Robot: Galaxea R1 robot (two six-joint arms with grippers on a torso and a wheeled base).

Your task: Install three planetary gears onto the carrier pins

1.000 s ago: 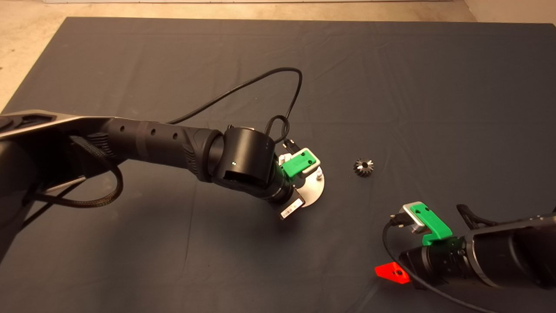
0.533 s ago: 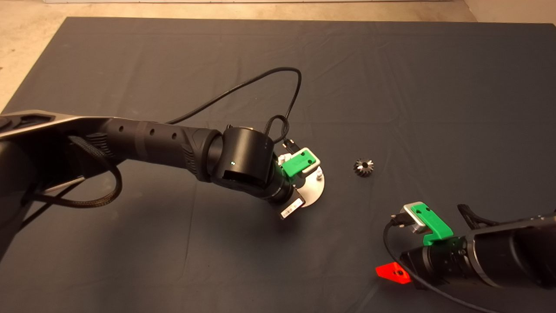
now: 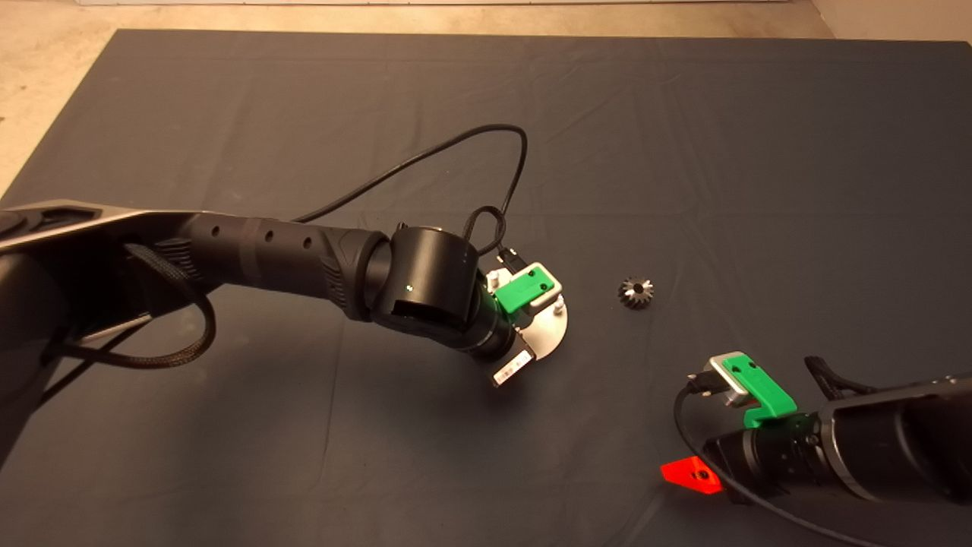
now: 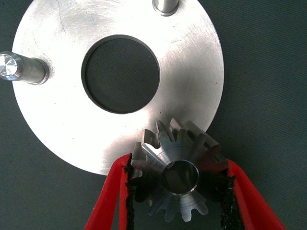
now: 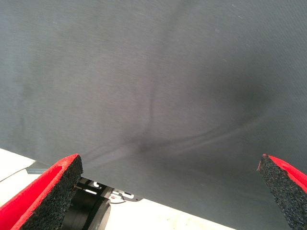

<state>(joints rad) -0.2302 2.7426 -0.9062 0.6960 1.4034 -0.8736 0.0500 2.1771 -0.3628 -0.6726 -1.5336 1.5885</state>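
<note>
Planetary gear (image 4: 178,176) sat pinched between left gripper (image 4: 178,191) pads, over near rim of carrier disc (image 4: 62,110). Two carrier pins (image 4: 24,69) stood bare. Darker gear (image 3: 635,292) lay on mat (image 3: 683,152), right. Right gripper (image 5: 168,191) parked near right, spread, empty. Risk: bore off-centre from pin, gear jamming or tilting on release.

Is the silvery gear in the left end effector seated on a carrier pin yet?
Cannot tell. The silvery gear sits clamped in the left end effector over the disc's rim, hiding whatever lies beneath.

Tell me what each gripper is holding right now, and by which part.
The left gripper holds a silvery gear by its toothed rim, between both fingers. The right gripper holds nothing.
</note>
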